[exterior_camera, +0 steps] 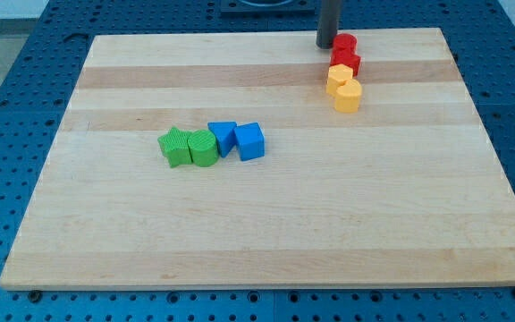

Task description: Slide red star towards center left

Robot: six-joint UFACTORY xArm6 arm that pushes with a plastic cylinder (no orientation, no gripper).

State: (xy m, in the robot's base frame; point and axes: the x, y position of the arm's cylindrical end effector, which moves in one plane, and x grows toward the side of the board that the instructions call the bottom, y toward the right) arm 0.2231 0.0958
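Observation:
My tip (325,45) stands near the view's top edge of the wooden board (257,233), right of centre. It is just left of a red round block (344,43), close to touching it. Directly below that sits the red star (346,62). Below the star, a yellow block (339,77) and a yellow heart-like block (348,95) continue the same tight column. The rod rises out of the view's top.
Left of the board's centre a row lies side by side: a green star (175,147), a green round block (202,148), a blue triangle (223,137) and a blue cube (250,140). A blue perforated table (7,134) surrounds the board.

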